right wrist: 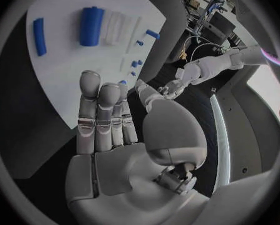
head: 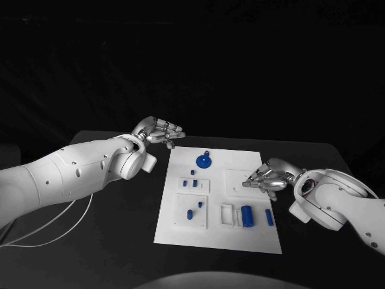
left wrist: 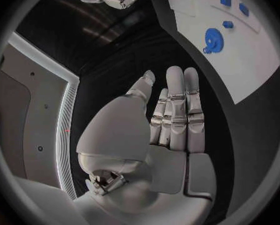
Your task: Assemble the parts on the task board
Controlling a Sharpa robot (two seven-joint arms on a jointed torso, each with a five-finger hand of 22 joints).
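Left hand (head: pixel 160 132): fingers straight and together, holding nothing, hovering off the board's far left corner
Right hand (head: pixel 267 178): empty, fingers loosely out, over the board's right edge
Board (head: pixel 245 238): flat, mid-table
Parts: gear (head: pixel 204 161) at far end, cylinder (head: pixel 246 216) near end
Handling: likely light, stiff, slippery plastic; pinch the cylinder across its sides

Parts (head: pixel 246 215) on task board (head: pixel 218 238) — table (head: pixel 114 241) centre

Black table (head: pixel 114 241) (dark room behind)
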